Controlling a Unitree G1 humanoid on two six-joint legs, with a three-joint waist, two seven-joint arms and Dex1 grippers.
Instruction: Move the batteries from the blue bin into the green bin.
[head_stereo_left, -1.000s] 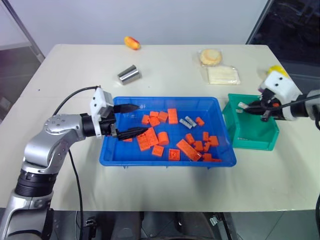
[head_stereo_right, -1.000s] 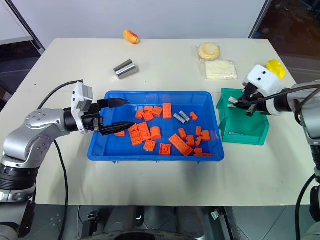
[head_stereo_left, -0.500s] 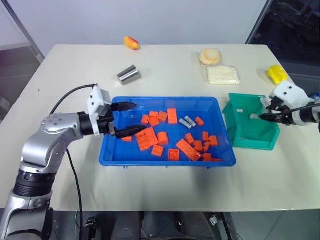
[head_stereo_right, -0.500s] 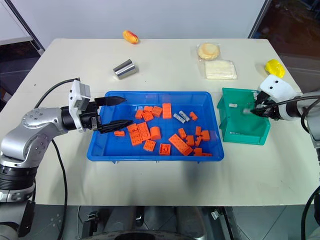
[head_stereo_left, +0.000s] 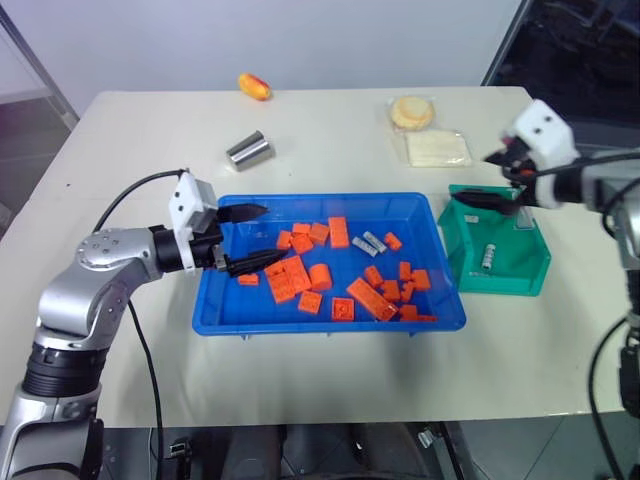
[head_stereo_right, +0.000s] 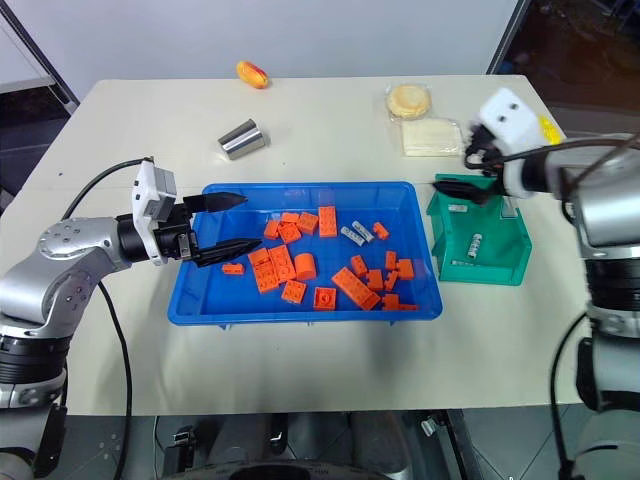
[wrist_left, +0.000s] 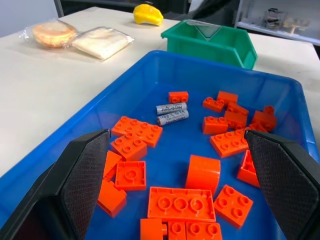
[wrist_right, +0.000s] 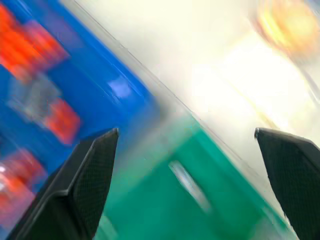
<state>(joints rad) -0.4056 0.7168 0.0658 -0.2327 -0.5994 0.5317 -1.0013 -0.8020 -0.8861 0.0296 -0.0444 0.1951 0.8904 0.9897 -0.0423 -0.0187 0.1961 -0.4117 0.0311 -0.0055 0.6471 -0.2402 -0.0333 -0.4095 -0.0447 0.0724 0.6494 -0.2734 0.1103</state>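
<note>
The blue bin (head_stereo_left: 240, 318) sat in the middle of the desk (head_stereo_left: 320, 390), the green bin (head_stereo_left: 520, 282) just to its right. Two batteries (head_stereo_left: 372, 243) lay side by side among the blocks (head_stereo_left: 292, 280) in the blue bin; another battery (head_stereo_left: 488, 257) lay in the green bin. Behind the bins sat a can (head_stereo_left: 248, 151).

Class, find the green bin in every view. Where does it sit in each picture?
Left eye view: green bin right of centre, beside the blue bin.
Right eye view: right of centre, same neighbour.
Left wrist view: beyond the blue bin's far rim.
Right wrist view: next to the blue bin's corner.
Shared landmark: the blue bin.
</note>
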